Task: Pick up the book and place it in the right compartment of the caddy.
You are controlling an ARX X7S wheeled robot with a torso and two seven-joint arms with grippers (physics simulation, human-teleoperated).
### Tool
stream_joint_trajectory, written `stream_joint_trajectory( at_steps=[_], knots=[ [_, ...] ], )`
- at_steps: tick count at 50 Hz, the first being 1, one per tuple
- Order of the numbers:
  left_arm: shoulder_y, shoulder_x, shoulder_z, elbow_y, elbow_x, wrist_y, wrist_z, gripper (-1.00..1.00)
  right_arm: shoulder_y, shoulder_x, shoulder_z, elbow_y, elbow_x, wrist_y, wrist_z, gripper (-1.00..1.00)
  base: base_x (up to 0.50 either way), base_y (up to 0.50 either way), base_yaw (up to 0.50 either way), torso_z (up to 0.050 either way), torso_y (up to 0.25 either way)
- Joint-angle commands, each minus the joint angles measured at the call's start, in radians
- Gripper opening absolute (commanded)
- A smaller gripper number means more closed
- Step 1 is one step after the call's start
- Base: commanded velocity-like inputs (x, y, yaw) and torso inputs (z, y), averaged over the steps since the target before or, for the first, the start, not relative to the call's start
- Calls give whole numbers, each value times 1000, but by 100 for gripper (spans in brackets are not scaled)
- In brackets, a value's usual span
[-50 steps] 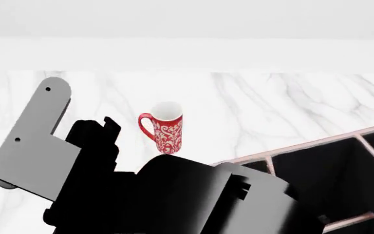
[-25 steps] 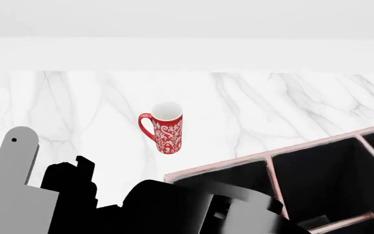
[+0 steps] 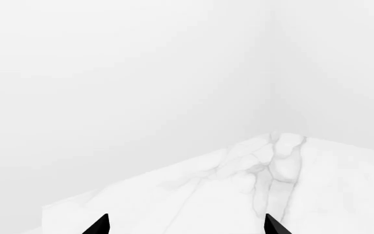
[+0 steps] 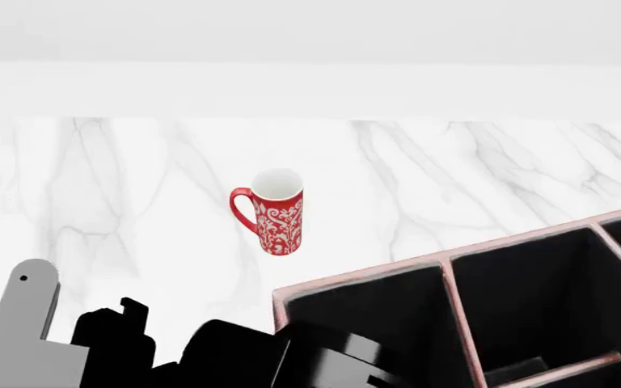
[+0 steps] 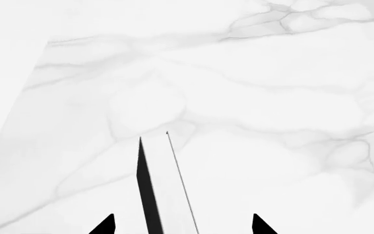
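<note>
Above the book [image 5: 149, 195], my right pincer [image 5: 181, 225] stands released: both tips sit clear of the covers, one on each side. I judge the step in hand to be the grasp, not yet made. The next move calls for lowering further to the book, closing squarely on the two flat covers, then lifting and carrying toward the caddy [image 4: 359, 279] and its right compartment. The book shows edge-on above the marble table [image 5: 271, 97], with a matte black cover and a white page edge. My left pincer [image 3: 185, 225] is released and holds nothing.
</note>
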State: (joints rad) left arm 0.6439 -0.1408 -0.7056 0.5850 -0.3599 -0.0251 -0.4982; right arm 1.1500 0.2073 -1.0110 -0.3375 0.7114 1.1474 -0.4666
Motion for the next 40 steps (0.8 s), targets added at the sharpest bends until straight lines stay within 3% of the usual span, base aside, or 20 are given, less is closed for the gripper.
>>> stream_joint_trajectory(
  at_steps=[1, 25, 40],
  knots=[
    [-2, -2, 5, 2, 2, -3, -2, 100, -15, -27, -86, 133, -69, -106, -51, 100, 0, 0, 0, 0, 0],
    [4, 0, 7, -9, 6, 5, 3, 100, -70, -100, -174, 430, -164, -313, -124, 100, 0, 0, 0, 0, 0],
    [-1, -1, 14, -19, 9, 11, 4, 100, -107, -110, -249, 423, -178, -330, -144, 100, 0, 0, 0, 0, 0]
  ],
)
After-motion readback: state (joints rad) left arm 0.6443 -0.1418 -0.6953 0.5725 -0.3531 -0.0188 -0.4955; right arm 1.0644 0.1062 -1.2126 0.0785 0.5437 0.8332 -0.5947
